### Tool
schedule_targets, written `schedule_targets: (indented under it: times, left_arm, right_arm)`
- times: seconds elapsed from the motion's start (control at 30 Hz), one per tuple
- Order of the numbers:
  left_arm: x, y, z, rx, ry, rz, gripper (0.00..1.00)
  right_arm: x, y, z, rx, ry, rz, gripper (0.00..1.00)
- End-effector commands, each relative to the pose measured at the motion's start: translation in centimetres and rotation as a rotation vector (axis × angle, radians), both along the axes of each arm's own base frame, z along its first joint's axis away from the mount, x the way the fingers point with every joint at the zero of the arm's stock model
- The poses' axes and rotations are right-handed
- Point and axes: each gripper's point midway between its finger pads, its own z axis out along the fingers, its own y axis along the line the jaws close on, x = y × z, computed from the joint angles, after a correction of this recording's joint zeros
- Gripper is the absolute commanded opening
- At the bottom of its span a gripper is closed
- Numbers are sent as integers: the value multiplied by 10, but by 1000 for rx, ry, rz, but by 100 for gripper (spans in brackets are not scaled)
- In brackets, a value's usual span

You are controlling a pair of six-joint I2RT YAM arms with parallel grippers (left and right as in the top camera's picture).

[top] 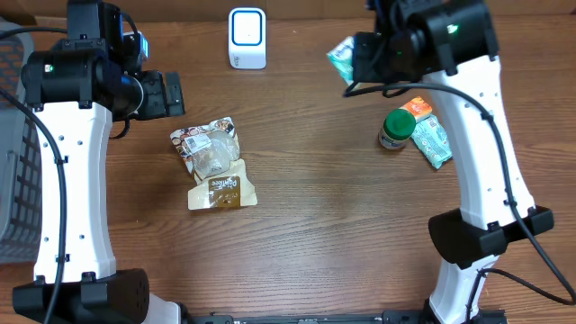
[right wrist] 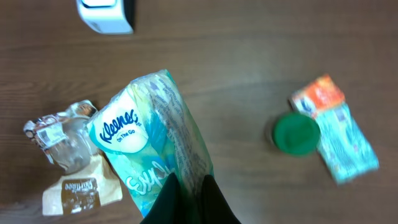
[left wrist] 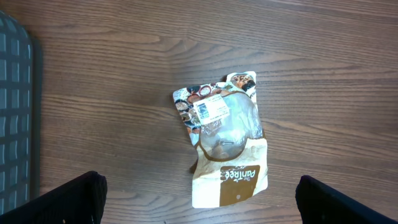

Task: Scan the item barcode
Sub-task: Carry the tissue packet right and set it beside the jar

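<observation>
Kleenex pack [right wrist: 149, 124], logo legible only wrist-side, clamped in right pincer [right wrist: 189, 202]; left pincer [left wrist: 202, 208] wide, empty.

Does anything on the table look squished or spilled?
The brown-and-white plastic snack pouch on the wooden table looks crumpled near its top and lies askew. Nothing seems spilled or broken.

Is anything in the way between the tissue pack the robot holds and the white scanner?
No. Only bare table lies between the tissue pack in the right gripper and the white scanner. The snack pouch and jar sit well aside.
</observation>
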Motion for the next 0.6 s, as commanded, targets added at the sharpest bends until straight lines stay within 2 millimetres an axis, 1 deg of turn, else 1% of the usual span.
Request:
schedule_targets:
  times: [0.0, 0.07, 0.17, 0.37, 0.4, 0.43, 0.5, 0.57]
  left_arm:
    - [2, 0, 3, 11, -11, -16, 99]
    - [2, 0, 3, 11, -11, -16, 99]
    - [2, 0, 3, 11, -11, -16, 100]
    - [2, 0, 3, 11, -11, -16, 100]
    - [2, 0, 3, 11, -11, -16, 100]
    - [2, 0, 3, 11, -11, -16, 100]
    - [2, 0, 3, 11, -11, -16, 99]
    - [2, 0, 3, 11, -11, -16, 100]
  right_arm:
    - [2, -13, -1, 48, 24, -52, 4]
    - [3, -21, -6, 52, 45, -72, 4]
    - [3, -34, -24, 35, 103, -105, 4]
    - [-8, -64, -74, -11, 274, -163, 4]
    - [-9, -70, -80, -16, 293, -178, 4]
    - [-10, -82, -90, -19, 322, -209, 4]
    - [-9, -96, -99, -18, 340, -244, 4]
    - [-9, -115, -107, -16, 358, -290, 4]
